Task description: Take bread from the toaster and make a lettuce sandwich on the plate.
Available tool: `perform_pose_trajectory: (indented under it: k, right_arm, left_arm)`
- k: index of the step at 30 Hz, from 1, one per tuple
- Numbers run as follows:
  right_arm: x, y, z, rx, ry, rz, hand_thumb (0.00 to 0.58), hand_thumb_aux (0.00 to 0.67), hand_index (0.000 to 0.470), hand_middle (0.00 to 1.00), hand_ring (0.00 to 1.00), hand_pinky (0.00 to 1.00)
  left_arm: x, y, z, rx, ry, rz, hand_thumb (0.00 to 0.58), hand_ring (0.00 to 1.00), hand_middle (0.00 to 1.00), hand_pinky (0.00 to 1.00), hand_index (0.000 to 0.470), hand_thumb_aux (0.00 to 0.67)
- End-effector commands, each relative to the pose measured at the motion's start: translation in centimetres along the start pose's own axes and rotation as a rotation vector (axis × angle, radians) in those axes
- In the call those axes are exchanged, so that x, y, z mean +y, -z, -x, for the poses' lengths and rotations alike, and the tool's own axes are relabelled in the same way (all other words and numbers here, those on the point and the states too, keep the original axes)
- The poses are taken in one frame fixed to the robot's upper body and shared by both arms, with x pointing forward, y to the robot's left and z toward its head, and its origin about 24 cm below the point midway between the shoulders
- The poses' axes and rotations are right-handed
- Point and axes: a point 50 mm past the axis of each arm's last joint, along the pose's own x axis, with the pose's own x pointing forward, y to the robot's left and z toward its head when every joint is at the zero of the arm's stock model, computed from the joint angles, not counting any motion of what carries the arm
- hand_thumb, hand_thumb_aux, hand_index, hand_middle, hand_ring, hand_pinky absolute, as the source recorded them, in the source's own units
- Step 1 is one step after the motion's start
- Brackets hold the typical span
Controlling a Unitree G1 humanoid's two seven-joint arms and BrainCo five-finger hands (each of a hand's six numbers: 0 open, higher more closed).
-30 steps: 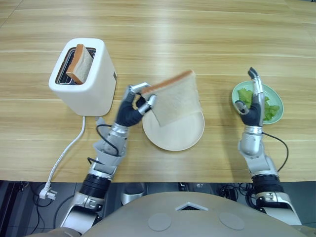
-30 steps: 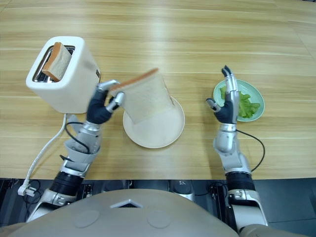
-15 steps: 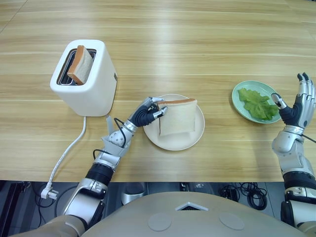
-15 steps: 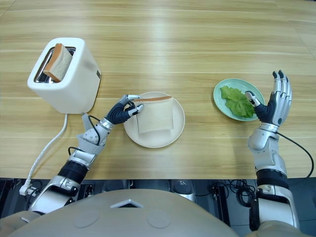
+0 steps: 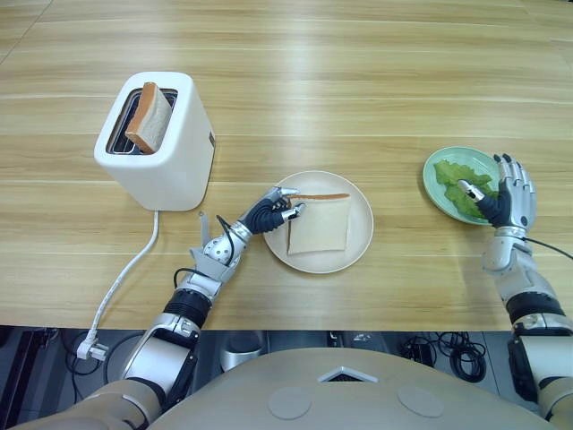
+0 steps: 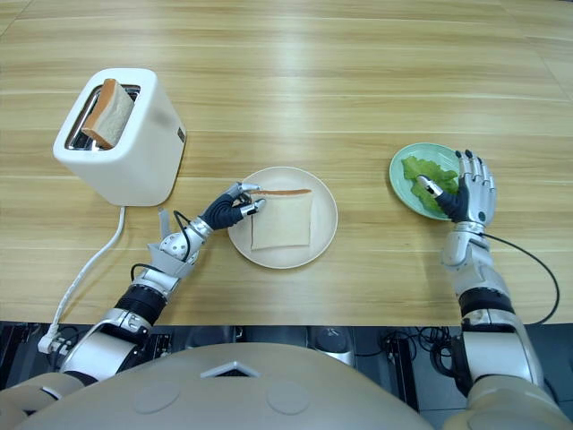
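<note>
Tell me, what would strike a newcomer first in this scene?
Probably the white toaster on the left, with one bread slice standing in its slot. Next is the other slice tilted on the round plate in the middle, with the left hand at its corner. On the right, the right hand is at the lettuce in a green dish.

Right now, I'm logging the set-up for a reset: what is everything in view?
table: 1, light wood, under everything
toaster: 1, white, rear left
toaster slice: 1, white, brown crust, upright in slot
power cord: 1, white, trailing off near edge
plate: 1, cream, centre
plate slice: 1, white, tilted on plate, far edge held up by left hand
dish: 1, pale green, right
lettuce: leaves, green, in dish
left hand: at plate's left rim
right hand: at dish's right edge
</note>
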Motion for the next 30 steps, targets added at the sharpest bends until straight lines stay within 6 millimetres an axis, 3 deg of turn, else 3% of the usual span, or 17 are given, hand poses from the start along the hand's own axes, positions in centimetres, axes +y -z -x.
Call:
perform_pose_trajectory:
  k: [1, 2, 3, 4, 5, 6, 18, 19, 20, 25, 30]
  right_arm:
    - [0.3, 1.3, -0.2, 0.080, -0.063, 0.064, 0.000, 0.000, 0.000, 0.00, 0.00, 0.00]
    - [0.3, 1.5, -0.2, 0.100, -0.074, 0.074, 0.000, 0.000, 0.000, 0.00, 0.00, 0.00]
    - [0.4, 1.7, -0.2, 0.121, -0.096, 0.087, 0.000, 0.000, 0.000, 0.00, 0.00, 0.00]
    - [0.7, 1.9, -0.2, 0.137, -0.126, 0.098, 0.000, 0.000, 0.000, 0.00, 0.00, 0.00]
    - [0.8, 2.0, -0.2, 0.146, -0.148, 0.106, 0.000, 0.000, 0.000, 0.00, 0.00, 0.00]
    - [1.1, 2.0, 0.0, 0.150, -0.177, 0.124, 0.000, 0.000, 0.000, 0.00, 0.00, 0.00]
    - [2.1, 1.8, 0.6, 0.126, -0.222, 0.197, 0.000, 0.000, 0.000, 0.00, 0.00, 0.00]
    - [2.0, 1.8, 0.5, 0.123, -0.212, 0.208, 0.340, 0.239, 0.164, 0.00, 0.00, 0.00]
    - [1.9, 1.9, 0.5, 0.118, -0.199, 0.219, 0.580, 0.670, 0.460, 0.00, 0.00, 0.00]
    - [1.2, 1.5, 0.1, 0.073, -0.115, 0.234, 0.580, 0.670, 0.460, 0.00, 0.00, 0.00]
    - [0.5, 0.8, -0.5, 0.019, -0.033, 0.229, 0.580, 0.670, 0.460, 0.00, 0.00, 0.00]
  left_arm:
    - [-0.3, 0.7, 0.4, 0.042, 0.029, -0.016, 0.580, 1.00, 1.00, 1.00, 0.460, 0.670]
    - [-0.1, 0.8, 0.5, 0.048, 0.026, -0.038, 0.524, 1.00, 1.00, 1.00, 0.317, 0.462]
    - [0.0, 0.8, 0.5, 0.053, 0.020, -0.060, 0.058, 0.95, 0.95, 0.95, 0.023, 0.034]
    - [0.2, 0.8, 0.6, 0.051, 0.016, -0.090, 0.000, 0.65, 0.65, 0.65, 0.000, 0.000]
    - [0.3, 0.8, 0.6, 0.050, 0.011, -0.111, 0.000, 0.65, 0.65, 0.65, 0.000, 0.000]
    - [0.6, 0.7, 0.7, 0.045, -0.002, -0.138, 0.000, 0.00, 0.00, 0.00, 0.000, 0.000]
    - [3.5, -3.1, 1.1, -0.126, -0.224, -0.441, 0.000, 0.00, 0.00, 0.00, 0.000, 0.000]
    - [3.8, -3.4, 1.2, -0.141, -0.248, -0.459, 0.000, 0.00, 0.00, 0.00, 0.000, 0.000]
    - [4.1, -3.8, 1.2, -0.155, -0.272, -0.472, 0.000, 0.00, 0.00, 0.00, 0.000, 0.000]
    - [5.3, -5.5, 1.7, -0.226, -0.384, -0.479, 0.000, 0.00, 0.00, 0.00, 0.000, 0.000]
    - [5.4, -5.4, 2.1, -0.216, -0.412, -0.469, 0.000, 0.00, 0.00, 0.00, 0.000, 0.000]
